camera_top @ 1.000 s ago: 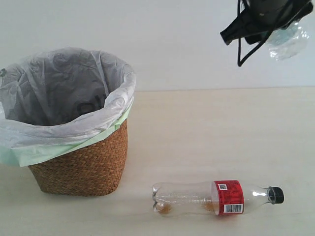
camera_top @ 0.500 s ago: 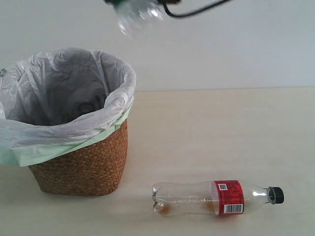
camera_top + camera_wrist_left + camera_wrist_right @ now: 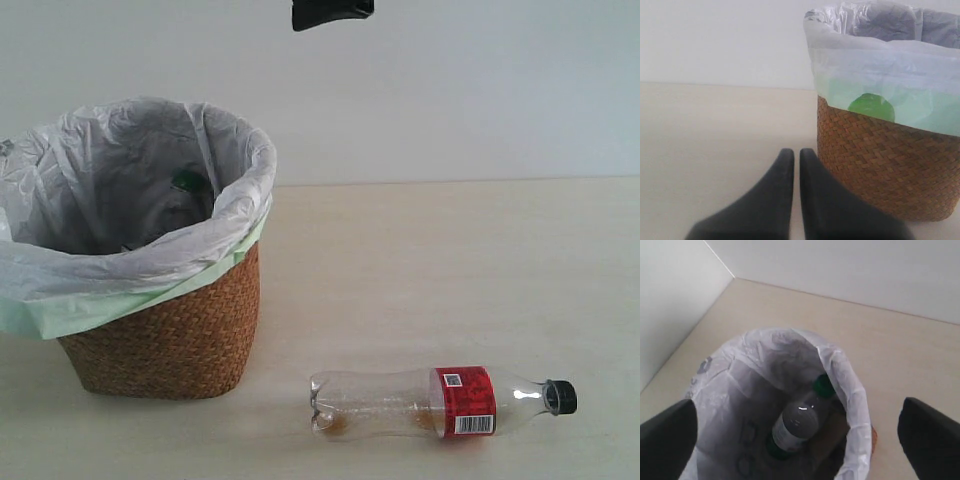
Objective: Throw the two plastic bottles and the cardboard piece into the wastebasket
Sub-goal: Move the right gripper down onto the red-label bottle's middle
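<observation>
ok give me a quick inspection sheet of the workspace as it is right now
surface: pale beige tabletop
job's things: brown wicker wastebasket with white plastic liner upright; clear plastic bottle with green cap inside it; clear plastic bottle with black cap and red label lying on the tabletop; small tan cardboard piece not clearly visible
clutter: nothing seen
grippers: left gripper shut, low beside the wastebasket; right gripper open, empty, above the wastebasket
cables: nothing seen
surroundings: plain white wall

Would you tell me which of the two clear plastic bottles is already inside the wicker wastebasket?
The shorter clear plastic bottle with the green cap; the longer red-labelled, black-capped bottle lies on the table.
</observation>
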{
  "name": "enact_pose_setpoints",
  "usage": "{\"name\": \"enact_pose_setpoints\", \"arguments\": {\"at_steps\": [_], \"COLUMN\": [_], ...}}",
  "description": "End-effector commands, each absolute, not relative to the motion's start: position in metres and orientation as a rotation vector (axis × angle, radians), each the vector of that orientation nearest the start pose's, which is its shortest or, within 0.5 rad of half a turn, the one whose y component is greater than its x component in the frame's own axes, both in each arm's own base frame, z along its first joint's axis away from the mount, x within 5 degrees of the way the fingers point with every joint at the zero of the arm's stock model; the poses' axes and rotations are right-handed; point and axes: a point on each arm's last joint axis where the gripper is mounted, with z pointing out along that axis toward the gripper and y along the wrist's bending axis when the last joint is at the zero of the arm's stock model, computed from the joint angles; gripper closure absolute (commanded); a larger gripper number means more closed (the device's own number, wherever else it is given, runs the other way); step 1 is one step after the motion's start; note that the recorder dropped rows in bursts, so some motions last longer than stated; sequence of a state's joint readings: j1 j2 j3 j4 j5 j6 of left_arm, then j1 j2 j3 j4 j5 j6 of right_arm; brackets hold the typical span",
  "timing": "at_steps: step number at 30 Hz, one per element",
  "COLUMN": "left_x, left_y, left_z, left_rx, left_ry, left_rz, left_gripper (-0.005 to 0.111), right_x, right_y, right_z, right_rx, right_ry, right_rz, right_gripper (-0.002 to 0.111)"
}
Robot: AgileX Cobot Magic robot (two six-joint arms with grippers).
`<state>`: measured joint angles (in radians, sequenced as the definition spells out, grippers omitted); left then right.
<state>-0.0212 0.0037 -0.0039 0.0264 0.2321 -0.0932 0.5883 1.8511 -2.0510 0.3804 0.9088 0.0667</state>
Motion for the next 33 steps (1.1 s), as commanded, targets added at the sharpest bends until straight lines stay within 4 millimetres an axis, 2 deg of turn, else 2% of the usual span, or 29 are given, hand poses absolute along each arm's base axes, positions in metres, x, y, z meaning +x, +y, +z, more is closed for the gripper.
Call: {"name": "enact_pose_setpoints", "arguments": {"at_steps": [1,6,8,17,20,24,26,33], "left_x": [0.055,0.055,0.055,0.055,0.055,0.055,0.055,0.055], "left_y": [-0.001,-0.001,-0.001,-0.001,-0.001,-0.001,-0.001,-0.001], "left_z": [0.192,0.192,0.192,0.192,0.192,0.192,0.192,0.192], "left_rx": [-0.044,-0.044,-0.044,-0.044,-0.044,-0.044,-0.044,-0.044], "left_ry": [1.716,1.716,1.716,1.716,1.716,1.716,1.716,1.716], "left_rz": [-0.061,-0.061,-0.061,-0.061,-0.061,-0.061,-0.061,-0.061], "left_gripper": [0.103,0.103,0.103,0.103,0.103,0.103,0.103,0.103], "right_x": [0.33,0.327,0.329,0.328,0.329,0.327,0.321,0.295], "right_y": [0.249,0.233,0.231,0.231,0.223,0.208,0.204,0.187], "right_z": [0.421,0.408,0.407,0.401,0.389,0.359,0.347,0.318], "right_rx": [-0.564,-0.618,-0.621,-0.832,-0.828,-0.827,-0.862,-1.155], "right_ry": [2.299,2.463,2.456,2.4,2.441,2.536,2.573,2.595], "right_rz": [0.704,0.458,0.411,0.331,0.225,0.036,0.008,-0.072], "right_gripper": [0.004,0.004,0.004,0.004,0.004,0.004,0.004,0.004]}}
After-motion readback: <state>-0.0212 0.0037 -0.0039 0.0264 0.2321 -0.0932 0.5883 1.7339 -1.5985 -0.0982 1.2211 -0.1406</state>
